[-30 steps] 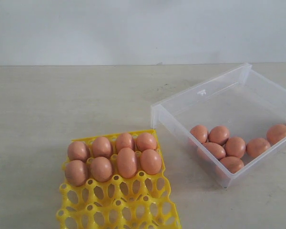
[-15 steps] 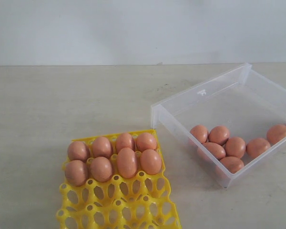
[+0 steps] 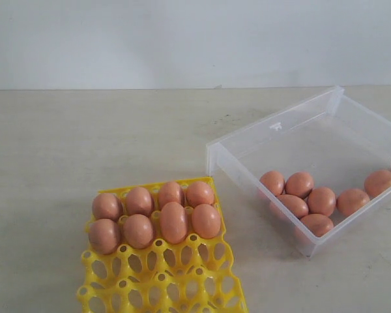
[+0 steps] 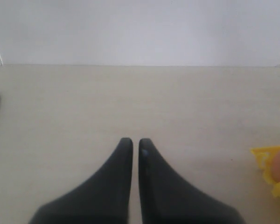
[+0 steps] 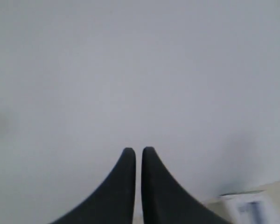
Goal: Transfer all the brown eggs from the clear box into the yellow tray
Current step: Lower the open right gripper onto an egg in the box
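**Tray.** We find the yellow tray [image 3: 158, 274] in the lower left-centre of the exterior frame, lying flat on the pale worktop [image 3: 85, 137]. Eight brown eggs [image 3: 174, 222] fill its two far rows, four to a row, each seated in its own cup. The third egg from the left in the nearer row stands taller than its neighbours. The cups toward the lower edge of the frame show open lattice.

**Box.** The clear box [image 3: 238, 176] sits at the right of the frame, turned at an angle to the tray and apart from it. The frame edge cuts off its right side. A small tab [image 3: 275, 126] projects from its upper-left wall. Eight more brown eggs lie loose on its floor along the nearer wall. Six are bunched together near the lower corner, several of them touching. Two lie further right, and the last of these is cut by the frame edge.

**Left tool.** The left tool [image 4: 135, 141] has its two dark fingers pressed almost together, with only a thin slit between them. It hangs above bare worktop. A corner of the yellow tray, with one egg in it, also shows in that wrist view.

**Right tool.** The right tool [image 5: 138, 150] has its fingers pressed together and faces a plain white wall [image 5: 130, 70]. A pale, blurred object shows beyond it, and we cannot tell what it is.
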Robot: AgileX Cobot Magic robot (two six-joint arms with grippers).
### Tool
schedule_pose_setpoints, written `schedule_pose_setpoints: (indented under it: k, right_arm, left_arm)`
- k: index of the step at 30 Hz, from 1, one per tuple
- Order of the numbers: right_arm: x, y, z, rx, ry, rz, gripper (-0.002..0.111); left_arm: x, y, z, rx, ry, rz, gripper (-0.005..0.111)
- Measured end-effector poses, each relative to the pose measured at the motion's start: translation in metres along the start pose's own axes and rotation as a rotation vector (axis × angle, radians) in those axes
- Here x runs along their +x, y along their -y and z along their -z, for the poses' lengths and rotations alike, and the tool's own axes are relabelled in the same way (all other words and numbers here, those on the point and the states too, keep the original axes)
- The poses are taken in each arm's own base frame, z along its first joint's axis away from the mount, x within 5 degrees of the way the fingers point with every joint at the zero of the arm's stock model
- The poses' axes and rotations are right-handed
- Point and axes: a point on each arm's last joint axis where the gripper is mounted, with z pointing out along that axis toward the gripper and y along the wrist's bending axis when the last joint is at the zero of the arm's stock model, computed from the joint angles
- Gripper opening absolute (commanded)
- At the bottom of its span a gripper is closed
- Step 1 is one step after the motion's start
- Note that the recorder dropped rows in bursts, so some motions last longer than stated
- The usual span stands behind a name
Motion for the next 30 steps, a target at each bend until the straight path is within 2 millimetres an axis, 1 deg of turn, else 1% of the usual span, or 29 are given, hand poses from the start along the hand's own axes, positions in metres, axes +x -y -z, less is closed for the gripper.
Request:
schedule_pose_setpoints:
  k: [1,2,3,5,6,7,9,12,15,16,18,19,21,22,24,26,29,30]
  right_arm:
    - [0.002,-0.001,0.000,0.002,-0.030,0.188,0.000]
    - [0.008,-0.004,0.000,-0.007,-0.088,0.317,0.000]
    - [0.015,-0.009,0.001,-0.051,-0.156,0.515,0.000]
    - [0.032,-0.022,0.007,-0.184,-0.314,0.706,0.000]
    - [0.041,-0.031,0.011,-0.274,-0.388,0.756,0.000]
    - [0.048,-0.039,0.016,-0.353,-0.442,0.763,0.000]
    - [0.061,-0.058,0.030,-0.524,-0.578,0.701,0.000]
    - [0.071,-0.076,0.051,-0.682,-0.809,0.503,0.000]
    - [0.071,-0.085,0.070,-0.768,-1.049,0.339,0.000]
    - [0.068,-0.086,0.074,-0.776,-1.112,0.295,0.000]
    - [0.061,-0.088,0.076,-0.769,-1.183,0.229,0.000]
    - [0.056,-0.090,0.074,-0.753,-1.204,0.193,0.000]
    - [0.047,-0.094,0.062,-0.720,-1.208,0.142,0.000]
    - [0.044,-0.097,0.053,-0.709,-1.213,0.128,0.000]
    - [0.048,-0.104,0.031,-0.697,-1.255,0.121,0.000]
    - [0.058,-0.110,0.008,-0.698,-1.326,0.127,0.000]
    - [0.088,-0.117,-0.025,-0.704,-1.498,0.158,0.000]
    - [0.102,-0.118,-0.034,-0.688,-1.550,0.155,0.000]
  left_arm:
    - [0.000,0.000,0.000,0.000,0.000,0.000,0.004]
    - [0.000,0.000,0.000,0.000,0.000,0.000,0.004]
    - [0.000,0.000,0.000,0.000,0.000,0.000,0.004]
    - [0.000,0.000,0.000,0.000,0.000,0.000,0.004]
    - [0.000,0.000,0.000,0.000,0.000,0.000,0.004]
    - [0.000,0.000,0.000,0.000,0.000,0.000,0.004]
    - [0.000,0.000,0.000,0.000,0.000,0.000,0.004]
    - [0.000,0.000,0.000,0.000,0.000,0.000,0.004]
    - [0.000,0.000,0.000,0.000,0.000,0.000,0.004]
    - [0.000,0.000,0.000,0.000,0.000,0.000,0.004]
    - [0.000,0.000,0.000,0.000,0.000,0.000,0.004]
    - [0.000,0.000,0.000,0.000,0.000,0.000,0.004]
    - [0.000,0.000,0.000,0.000,0.000,0.000,0.004]
    - [0.000,0.000,0.000,0.000,0.000,0.000,0.004]
    - [0.000,0.000,0.000,0.000,0.000,0.000,0.004]
    - [0.000,0.000,0.000,0.000,0.000,0.000,0.004]
    - [0.000,0.000,0.000,0.000,0.000,0.000,0.004]
    - [0.000,0.000,0.000,0.000,0.000,0.000,0.004]
